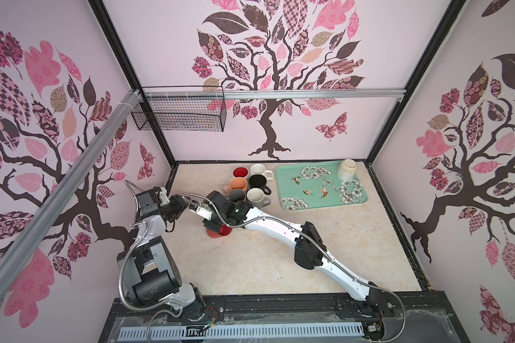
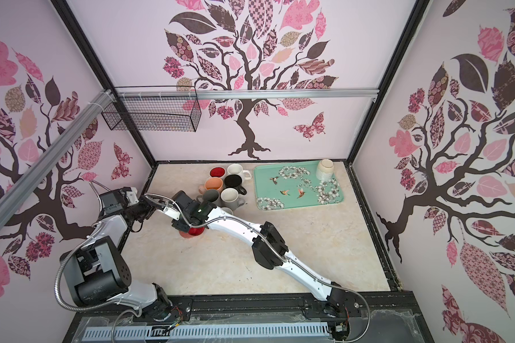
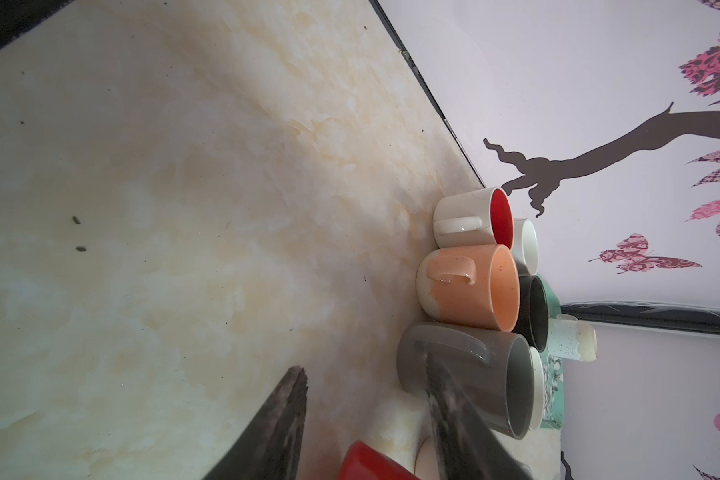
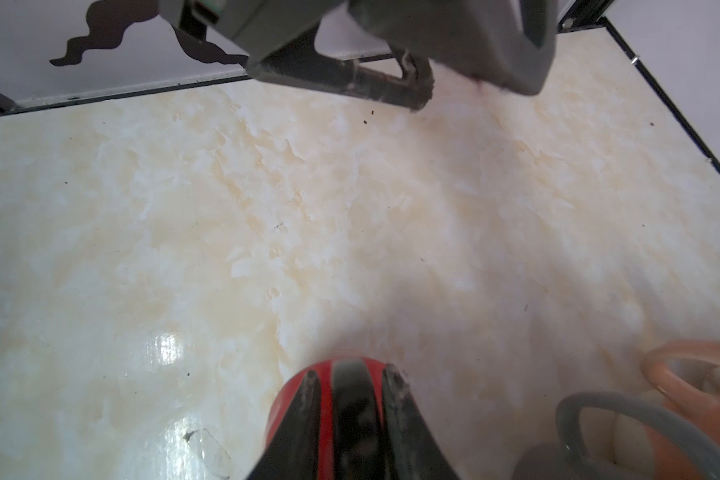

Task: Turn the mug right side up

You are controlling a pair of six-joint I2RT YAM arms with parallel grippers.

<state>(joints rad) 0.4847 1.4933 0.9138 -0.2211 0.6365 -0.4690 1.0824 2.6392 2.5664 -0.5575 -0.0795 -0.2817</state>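
Observation:
The red mug [image 1: 221, 231] is on the marble table left of the middle, mostly covered by my right gripper [image 1: 214, 224] in both top views. Which way up it is I cannot tell. In the right wrist view the fingertips [image 4: 310, 376] sit just apart over the red mug [image 4: 292, 395], with a dark strip between them and thin red gaps on each side. My left gripper [image 3: 364, 365] is open and holds nothing. It hovers just left of the red mug [image 3: 371, 461], pointing at it.
Several mugs [image 1: 252, 184] stand upright in a cluster right behind the right gripper. A teal tray [image 1: 289, 178] at the back right carries an upturned white cup [image 1: 347, 170]. A wire basket [image 1: 179, 111] hangs on the back wall. The grey mug handle [image 4: 591, 411] is close to the right fingers.

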